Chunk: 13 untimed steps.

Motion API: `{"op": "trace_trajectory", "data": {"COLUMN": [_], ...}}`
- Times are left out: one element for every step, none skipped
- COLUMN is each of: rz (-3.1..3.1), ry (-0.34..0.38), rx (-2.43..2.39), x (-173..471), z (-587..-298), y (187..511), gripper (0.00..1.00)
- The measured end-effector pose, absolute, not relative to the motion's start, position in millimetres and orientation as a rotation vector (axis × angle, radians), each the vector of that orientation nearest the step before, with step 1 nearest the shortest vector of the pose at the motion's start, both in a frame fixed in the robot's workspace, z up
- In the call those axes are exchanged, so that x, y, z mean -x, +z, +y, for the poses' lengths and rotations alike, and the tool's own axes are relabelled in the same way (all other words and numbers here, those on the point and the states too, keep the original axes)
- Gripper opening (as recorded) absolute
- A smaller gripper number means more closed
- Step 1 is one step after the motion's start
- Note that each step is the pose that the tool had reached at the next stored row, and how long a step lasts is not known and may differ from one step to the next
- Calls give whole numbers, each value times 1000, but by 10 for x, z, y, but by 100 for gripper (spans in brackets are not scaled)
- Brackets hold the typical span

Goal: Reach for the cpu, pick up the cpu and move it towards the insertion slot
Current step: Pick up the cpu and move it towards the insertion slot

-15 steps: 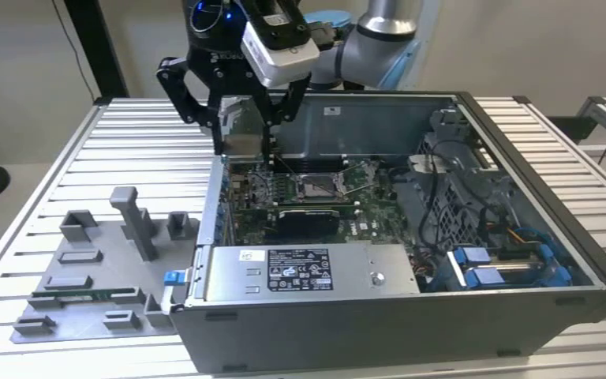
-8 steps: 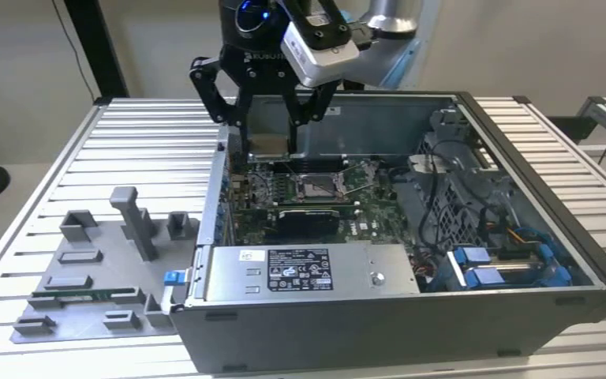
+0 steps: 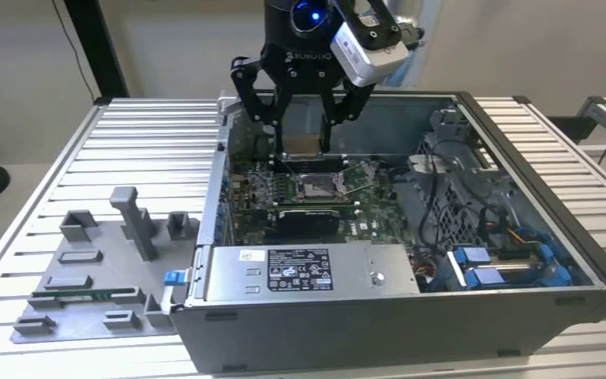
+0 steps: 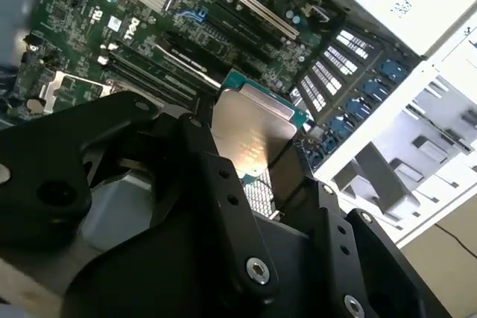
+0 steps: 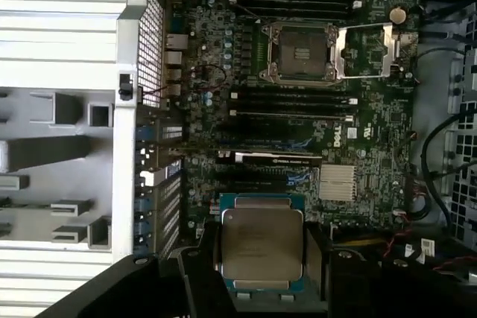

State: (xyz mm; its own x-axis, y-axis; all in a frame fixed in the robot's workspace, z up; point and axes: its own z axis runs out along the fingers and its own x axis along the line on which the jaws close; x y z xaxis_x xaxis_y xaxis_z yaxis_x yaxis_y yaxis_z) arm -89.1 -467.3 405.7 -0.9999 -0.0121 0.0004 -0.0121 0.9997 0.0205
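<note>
My gripper (image 3: pixel 303 146) hangs over the open computer case, shut on the cpu (image 3: pixel 303 144), whose tan side faces the exterior camera. Both wrist views show the chip's silvery top with its green rim (image 5: pixel 261 243) (image 4: pixel 250 135) clamped between the black fingers (image 4: pixel 223 191). The insertion slot (image 3: pixel 315 185) is a silver-framed socket with a dark centre on the motherboard, just below the held chip in the exterior view. In the first wrist view the slot (image 5: pixel 299 52) lies open with its metal cover swung aside, a good way from the chip.
The case's metal walls (image 3: pixel 461 106) ring the motherboard. Cables and blue connectors (image 3: pixel 492 264) fill the case at the exterior view's right. A grey fixture plate (image 3: pixel 92 284) with posts and a green memory stick (image 3: pixel 82 294) sits at the exterior view's left. The power supply (image 3: pixel 303 272) lies in front.
</note>
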Motion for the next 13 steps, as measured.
{"op": "trace_trajectory", "data": {"rz": [-3141,-3141,-3141,-3141,-3141,-3141,-3141,-3141,-3141,-3141,-3141,-3141,-3141], "ry": [-32,-32,-32,-32,-32,-32,-32,-32,-32,-32,-32,-32,-32], "rx": [-19,-19,-19,-19,-19,-19,-19,-19,-19,-19,-19,-19,-19], "x": [853,819,785,751,719,689,664,644,625,610,602,598,598], "z": [-4673,-4673,-4673,-4673,-4673,-4673,-4673,-4673,-4673,-4674,-4674,-4674,-4673], "y": [4057,4057,4057,4057,4057,4057,4056,4057,4057,4056,4056,4056,4056], "gripper": [0,0,0,0,0,0,0,0,0,0,0,0,0]}}
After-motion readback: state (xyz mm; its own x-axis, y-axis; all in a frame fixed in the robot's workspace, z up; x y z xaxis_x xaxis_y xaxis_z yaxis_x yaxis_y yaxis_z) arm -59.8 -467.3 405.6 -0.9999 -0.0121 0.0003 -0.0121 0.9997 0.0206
